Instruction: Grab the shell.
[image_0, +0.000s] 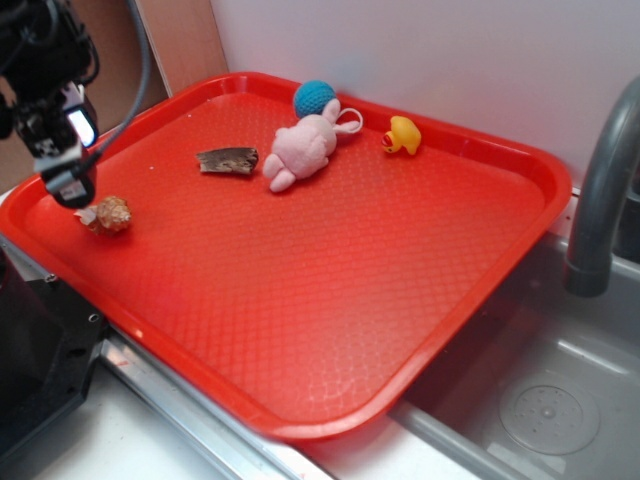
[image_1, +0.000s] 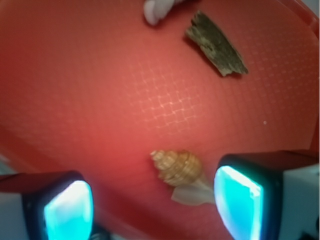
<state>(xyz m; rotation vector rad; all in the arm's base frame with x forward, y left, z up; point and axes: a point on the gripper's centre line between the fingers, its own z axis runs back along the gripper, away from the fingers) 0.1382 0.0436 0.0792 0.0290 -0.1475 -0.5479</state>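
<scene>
On 1 red plastic tray with a textured floor (image_0: 330, 300), 5 loose things are counted: 1 small tan-orange bumpy spiral shell (image_0: 108, 214), 1 flat dark brown bark-like piece (image_0: 228, 160), 1 pink plush toy (image_0: 303, 148), 1 teal crocheted ball (image_0: 315, 97) and 1 small yellow rubber duck (image_0: 403, 134). The shell is seen near the tray's left corner, apart from the rest. The 1 black gripper (image_1: 152, 200) is held wide open just above it, the shell lying between the 2 glowing fingers (image_1: 237, 200), seemingly nearer 1 of them and touched by neither.
</scene>
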